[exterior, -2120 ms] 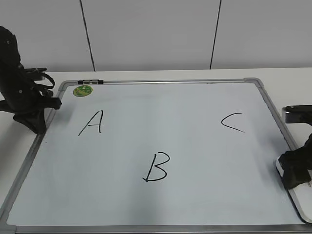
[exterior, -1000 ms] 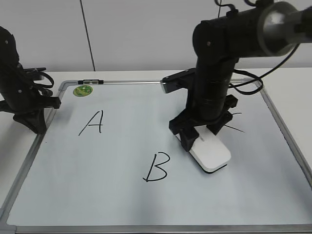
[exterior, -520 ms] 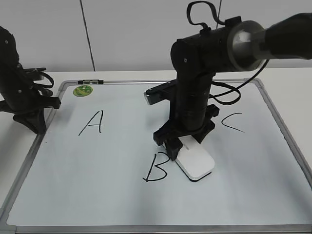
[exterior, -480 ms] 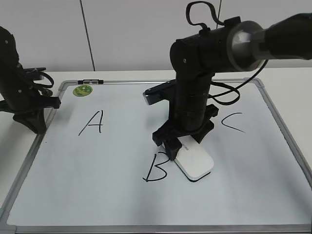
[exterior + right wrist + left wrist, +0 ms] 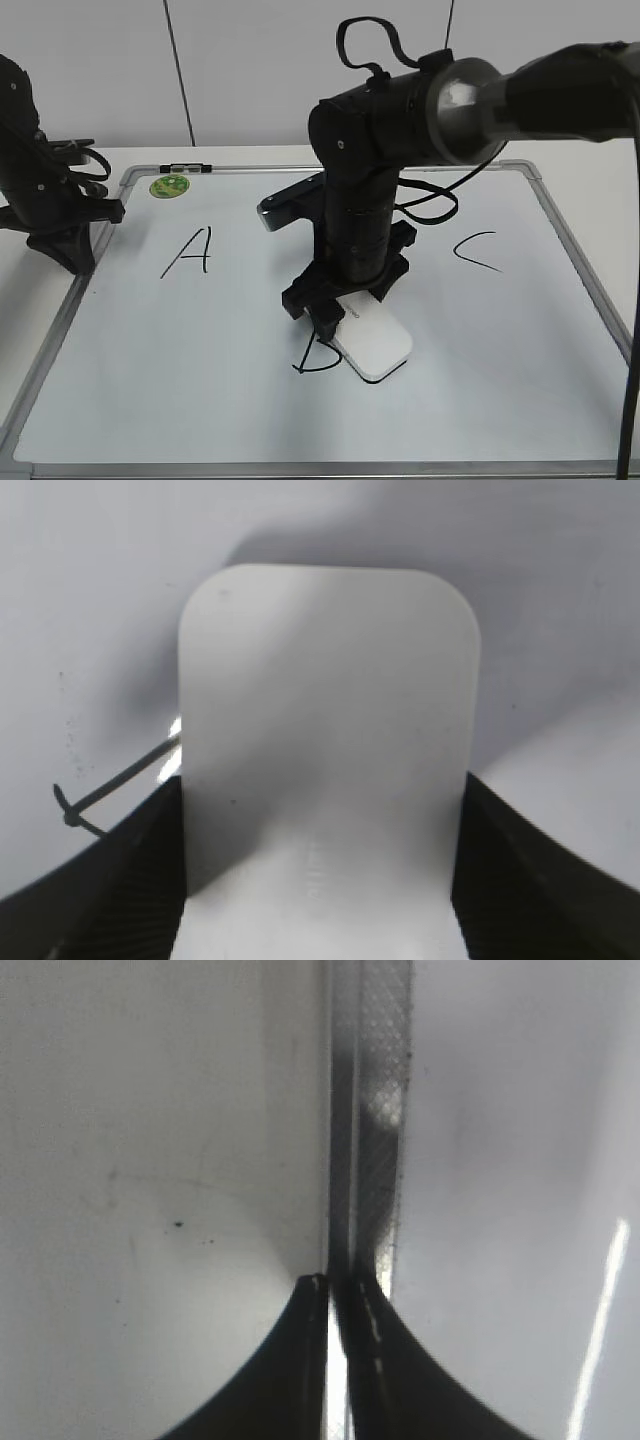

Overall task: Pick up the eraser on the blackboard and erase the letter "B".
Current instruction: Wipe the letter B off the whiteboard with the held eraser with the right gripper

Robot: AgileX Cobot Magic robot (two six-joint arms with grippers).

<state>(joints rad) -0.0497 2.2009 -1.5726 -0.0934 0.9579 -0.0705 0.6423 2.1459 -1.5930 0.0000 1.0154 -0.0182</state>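
- The blackboard [image 5: 200, 330] is really a big white board with a silver frame, and it is lying flat on the white desk [image 5: 600, 160].
- Black letters are showing on it. An "A" [image 5: 190, 252] is sitting on the left side and a "C" [image 5: 477, 251] is sitting on the right side.
- The letter "B" [image 5: 312, 356] is sitting low in the middle, but only its lower part is showing — the eraser is covering the rest.
- A round green sticker [image 5: 170, 185] is sitting in the top left corner of the board. Its writing is too small to read.
- The eraser [image 5: 372, 345] is white with round corners, and it is lying flat on the board, right on top of the "B".
- Small grey letters are showing on the eraser in the right wrist view, but they are too blurry to read.
- The right gripper [image 5: 340, 305] is reaching down from the big black arm, and its jaws are squeezing the eraser [image 5: 325, 760] from both sides.
- A thin black line of the "B" [image 5: 110, 785] is peeking out beside the eraser in the right wrist view.
- The left gripper [image 5: 335, 1290] is staying by the left edge of the board — its jaws are pressed together with nothing between them.
- The left arm [image 5: 45, 200] is sitting well apart from the eraser.
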